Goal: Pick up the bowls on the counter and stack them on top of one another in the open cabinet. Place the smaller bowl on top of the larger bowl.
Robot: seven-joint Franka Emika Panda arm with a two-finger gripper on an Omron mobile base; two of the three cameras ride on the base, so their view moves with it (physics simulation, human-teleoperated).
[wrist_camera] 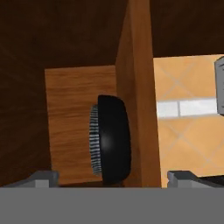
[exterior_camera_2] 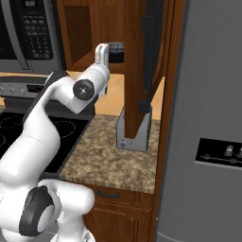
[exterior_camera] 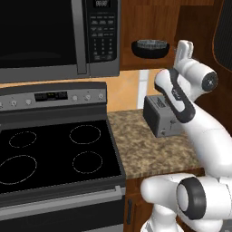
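Now the wide round shiny black bowl (exterior_camera: 150, 50) sits on the flat shelf inside the open reddish-brown wooden cabinet (exterior_camera: 154, 20). A light grey speckled rim peeks out of its top, and I think that is the small grey-blue bowl (exterior_camera: 151, 43) sitting inside it. So the stack looks done. No bowl is left on the brown speckled stone counter (exterior_camera: 145, 154), where a grey metal toaster box (exterior_camera: 161, 115) stands.

The robot's white two-finger gripper (wrist_camera: 113, 177) is up by the cabinet and points at the bowls. Its two light grey fingers (wrist_camera: 43, 177) are spread wide apart and hold nothing. The black bowl is between them but a bit further in, not touching.

I think the job now is to pull the hand away. To do it well, the hand should go straight back and slowly, with the fingers kept wide. It should not touch the bowls or bump the wooden cabinet wall (wrist_camera: 135, 87) beside them, or the stack could slide.
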